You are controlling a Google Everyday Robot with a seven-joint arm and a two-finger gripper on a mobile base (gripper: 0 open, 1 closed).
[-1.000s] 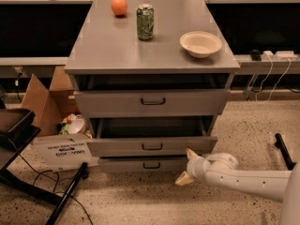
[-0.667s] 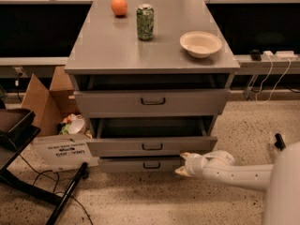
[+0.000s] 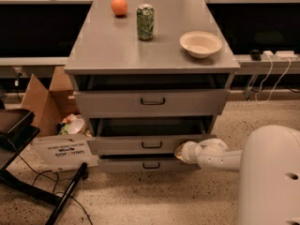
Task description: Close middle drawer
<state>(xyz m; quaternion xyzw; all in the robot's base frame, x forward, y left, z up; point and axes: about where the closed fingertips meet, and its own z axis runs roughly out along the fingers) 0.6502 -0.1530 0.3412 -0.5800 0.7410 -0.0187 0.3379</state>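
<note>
Arm (image 3: 269, 172): a smooth, white, rounded shell at lower right that reaches left, low over the floor.
Floor (image 3: 154, 200): pale and speckled, like terrazzo.
Gripper (image 3: 180, 152): a tan tip on a white wrist, set against the right part of the middle drawer's front, just right of the handle. It is closed.
Bottom drawer (image 3: 117, 165): grey metal with a low front, sitting a little behind the one above.
Middle drawer (image 3: 117, 145): grey metal with a flat, low front and a small dark loop handle (image 3: 152, 145) at centre. It is the second of three in the cabinet and stands pulled out, with the dark inside of its tray showing above the front.
Its heading: the front faces the camera, and the long axis runs left to right, level with the floor.
Top drawer (image 3: 112, 104): grey, with a taller front, and also partly out.
Box (image 3: 40, 102): brown cardboard, open, at the cabinet's left.
Cabinet (image 3: 103, 50): a flat, matte grey top.
Bowl (image 3: 200, 44): cream, round and shallow, on the right of the top.
Can (image 3: 145, 22): a green upright cylinder, near the middle.
Orange (image 3: 119, 6): a round fruit, farthest back, left of the can.
</note>
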